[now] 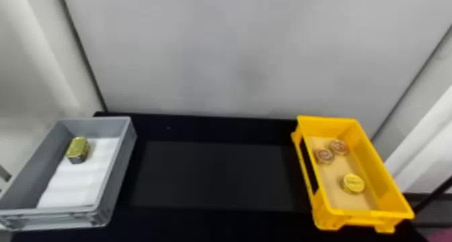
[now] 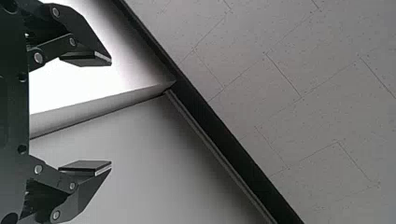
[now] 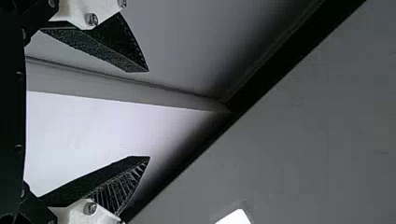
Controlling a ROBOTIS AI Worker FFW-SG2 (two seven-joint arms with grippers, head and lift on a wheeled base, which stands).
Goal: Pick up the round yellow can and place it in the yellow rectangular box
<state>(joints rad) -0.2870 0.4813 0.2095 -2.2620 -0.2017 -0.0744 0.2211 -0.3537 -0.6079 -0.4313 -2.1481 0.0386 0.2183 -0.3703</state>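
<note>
The rectangular box (image 1: 371,164) and round can (image 1: 353,183) are coloured yellow; the two tins (image 1: 324,156) are topped in reddish brown. The bin (image 1: 117,175) is coloured grey and lined in white. The block (image 1: 78,147) is finished in gold over dark. The tabletop (image 1: 215,174) is coloured black. The ceiling (image 2: 317,116) is patterned with dark lines and specks.

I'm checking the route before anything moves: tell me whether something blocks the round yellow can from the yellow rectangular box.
Nothing visible does: the round yellow can already sits inside the yellow box, toward its near end. The two reddish-topped cans sit farther back in it, apart from the yellow one.
</note>
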